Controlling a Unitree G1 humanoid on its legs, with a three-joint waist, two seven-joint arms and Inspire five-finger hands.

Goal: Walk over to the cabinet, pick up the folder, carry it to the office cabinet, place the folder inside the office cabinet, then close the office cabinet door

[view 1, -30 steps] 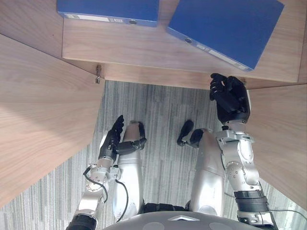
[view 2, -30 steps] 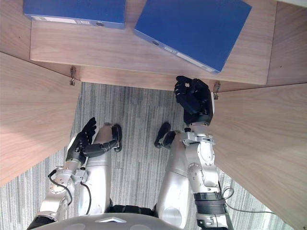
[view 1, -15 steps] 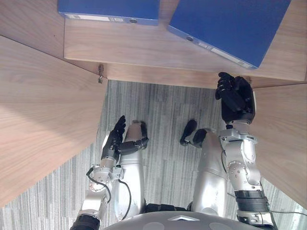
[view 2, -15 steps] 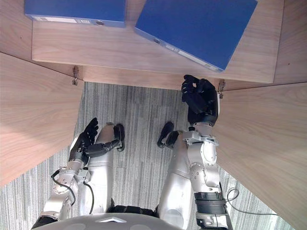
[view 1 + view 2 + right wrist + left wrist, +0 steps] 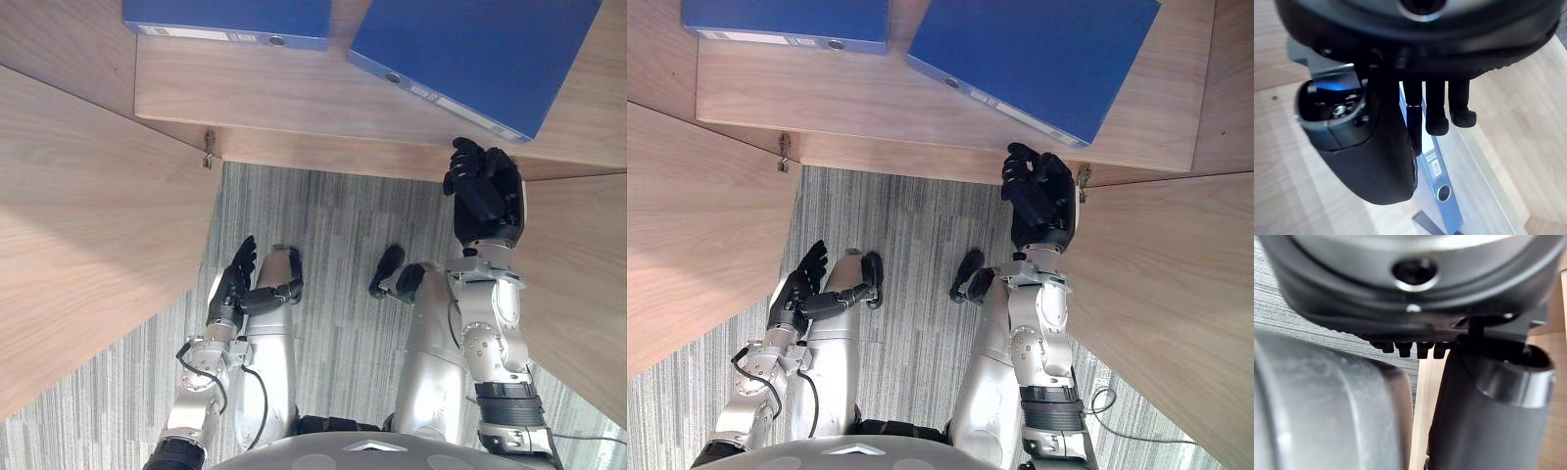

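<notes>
Reaching up, right hand (image 5: 485, 196) has edged nearer the folder (image 5: 480, 49) just beyond its closed, empty fingers (image 5: 1437, 110); grasp likely next. Left hand (image 5: 233, 284) idle, relaxed.

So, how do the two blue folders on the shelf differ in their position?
The left folder lies square to the front edge of the shelf; the right folder is turned at an angle. The right folder's near corner is close to the right hand; the left folder lies far from it. Both are blue, spines facing front.
</notes>
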